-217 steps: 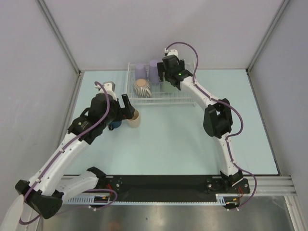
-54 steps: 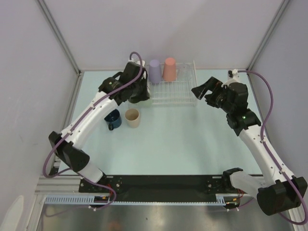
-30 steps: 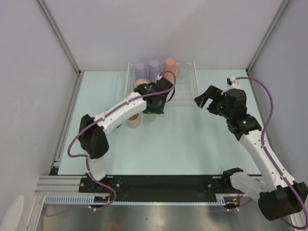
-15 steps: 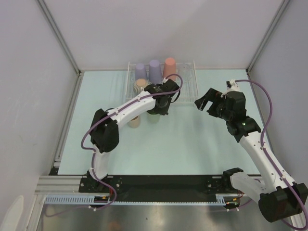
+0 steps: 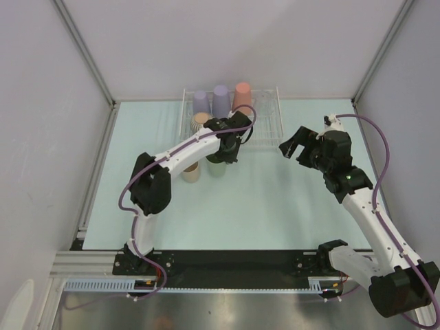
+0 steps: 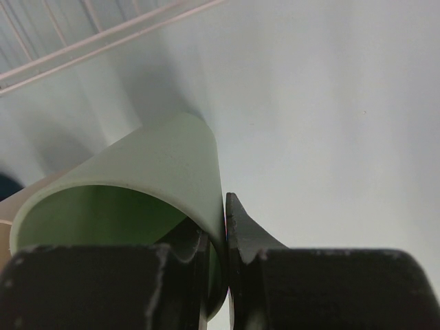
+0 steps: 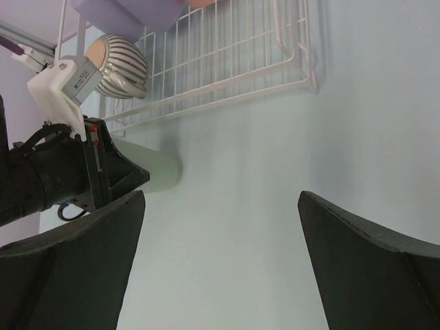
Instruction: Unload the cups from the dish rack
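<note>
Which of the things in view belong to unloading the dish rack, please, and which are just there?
Belonging to the job: dish rack; lavender cup, second lavender cup, salmon pink cup and ribbed cup in it; pale green cup, pinched by the left gripper; tan cup on the table; open right gripper.
Merely around: table, enclosure walls, black base rail.

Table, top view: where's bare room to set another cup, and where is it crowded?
Free: the wide middle of the table, from the green cup to the near edge, and the strip left of the dish rack. Crowded: before the rack's left end: tan cup, green cup, left gripper.
</note>
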